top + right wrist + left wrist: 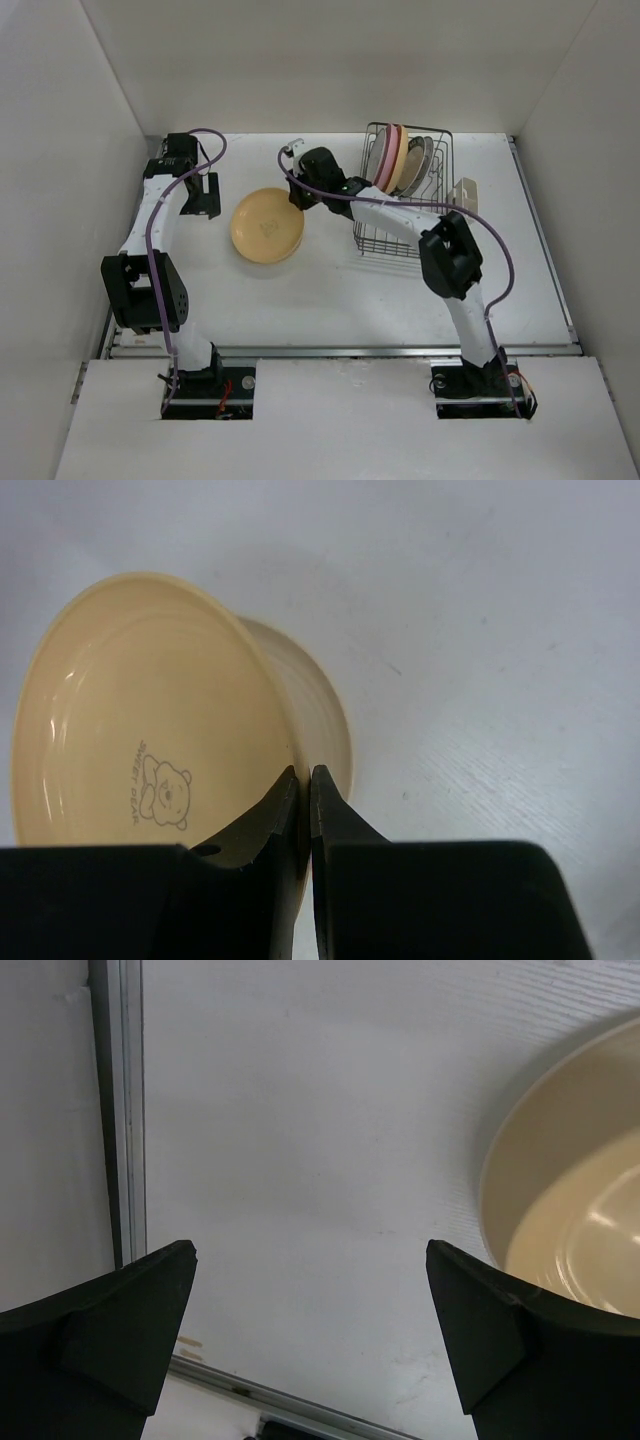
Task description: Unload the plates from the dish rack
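A yellow plate (267,225) with a small bear print sits low over the table left of centre. My right gripper (298,193) is shut on its right rim; in the right wrist view the gripper (305,780) pinches the plate's edge (150,710). The dark wire dish rack (432,180) stands at the back right, with a pink plate (384,160), a cream plate (399,160) and white plates (420,163) upright in it. My left gripper (205,195) is open and empty, just left of the yellow plate, whose rim shows in the left wrist view (570,1190).
White walls close in the table on the left, back and right. A metal rail (125,1110) runs along the table's left edge. A small cream object (466,190) hangs at the rack's right side.
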